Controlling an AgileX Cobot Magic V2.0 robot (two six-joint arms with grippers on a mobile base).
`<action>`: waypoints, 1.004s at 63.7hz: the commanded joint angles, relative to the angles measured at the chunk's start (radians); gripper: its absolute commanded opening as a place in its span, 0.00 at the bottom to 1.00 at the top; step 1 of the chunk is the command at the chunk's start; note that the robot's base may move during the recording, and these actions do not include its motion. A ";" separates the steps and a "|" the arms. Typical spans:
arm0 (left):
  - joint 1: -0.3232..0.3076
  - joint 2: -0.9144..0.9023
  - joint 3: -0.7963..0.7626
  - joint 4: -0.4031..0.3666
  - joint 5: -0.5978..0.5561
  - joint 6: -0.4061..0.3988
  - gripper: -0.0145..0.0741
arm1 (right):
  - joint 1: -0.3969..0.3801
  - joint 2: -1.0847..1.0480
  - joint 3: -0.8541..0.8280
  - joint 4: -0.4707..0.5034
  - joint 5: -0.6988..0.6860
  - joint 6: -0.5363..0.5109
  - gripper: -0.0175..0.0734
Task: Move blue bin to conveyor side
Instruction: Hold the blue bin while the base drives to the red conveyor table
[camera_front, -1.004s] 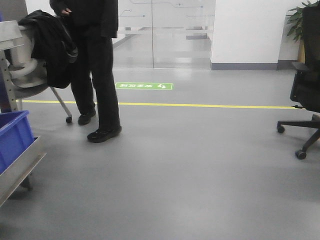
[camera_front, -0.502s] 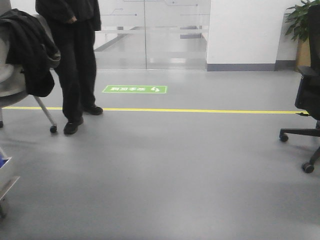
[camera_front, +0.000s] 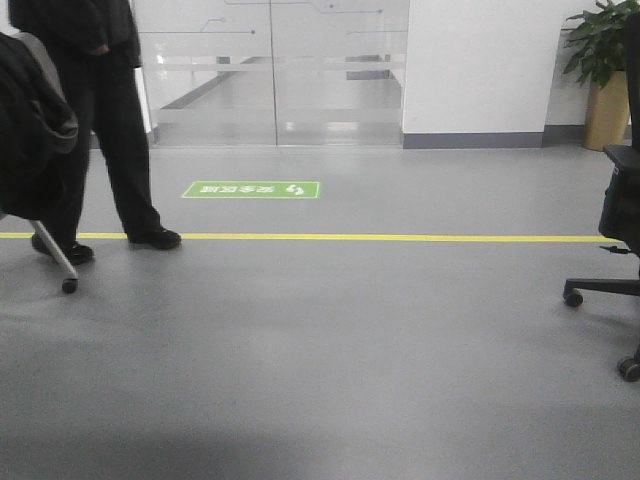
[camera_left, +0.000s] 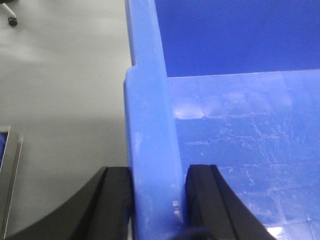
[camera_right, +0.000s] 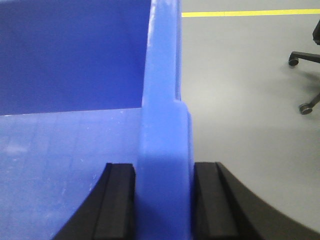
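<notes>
Black jaws of left gripper (camera_left: 157, 200) and right gripper (camera_right: 164, 200) pinch blue bin (camera_left: 225, 150) walls.

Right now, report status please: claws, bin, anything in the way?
Left claw shut on blue bin wall. Right claw same, opposite wall. Person ahead left, chair ahead right.

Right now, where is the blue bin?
The blue bin is over the grey floor, left wall clamped in the left gripper, right wall in the right gripper; outside the front view.
</notes>
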 joint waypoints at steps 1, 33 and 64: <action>0.003 -0.021 -0.015 0.002 -0.082 0.008 0.15 | -0.002 -0.024 -0.014 -0.038 -0.111 -0.014 0.11; 0.003 -0.021 -0.015 0.002 -0.082 0.008 0.15 | -0.002 -0.022 -0.014 -0.038 -0.112 -0.014 0.11; 0.003 -0.021 -0.015 0.002 -0.082 0.008 0.15 | -0.002 -0.022 -0.014 -0.038 -0.112 -0.014 0.11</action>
